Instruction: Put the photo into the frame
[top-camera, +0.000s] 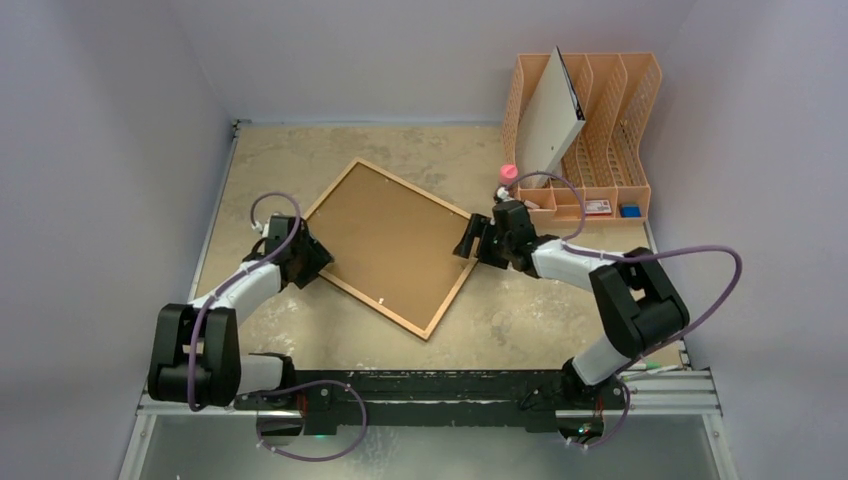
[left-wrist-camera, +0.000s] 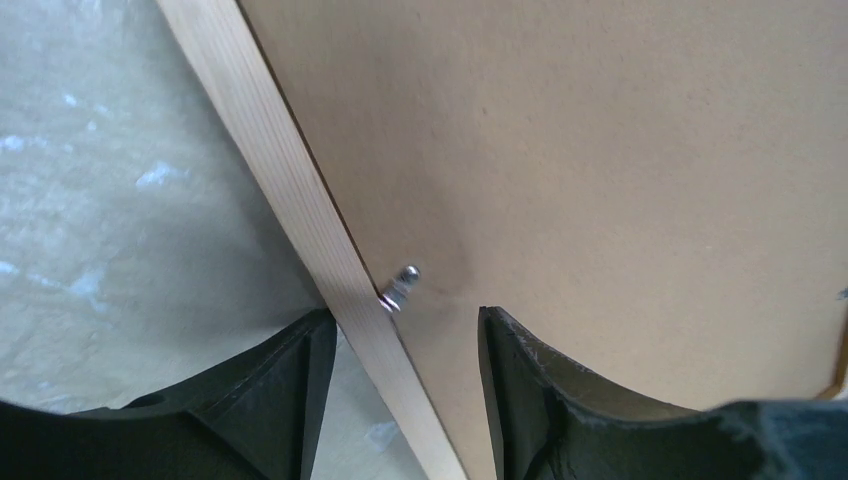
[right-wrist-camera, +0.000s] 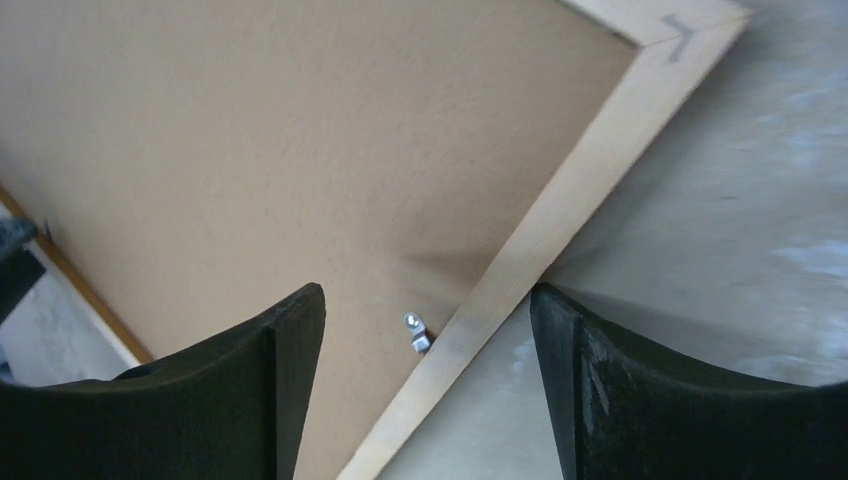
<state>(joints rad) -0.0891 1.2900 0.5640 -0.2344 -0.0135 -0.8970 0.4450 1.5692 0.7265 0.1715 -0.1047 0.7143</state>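
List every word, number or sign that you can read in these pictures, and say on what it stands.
No word or number can be read.
A grey hand-drawn mark on a corner of the frame, like an arrowhead; no clear letter.
Small red and white box in the orange organizer: print too small to read.

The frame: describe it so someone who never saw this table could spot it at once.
On the mottled beige table, between the left gripper and the right gripper, a large flat rectangle lies turned like a diamond: the frame. Only it has a thin pale-wood rim around a brown backing board; the peach file organiser stands upright.
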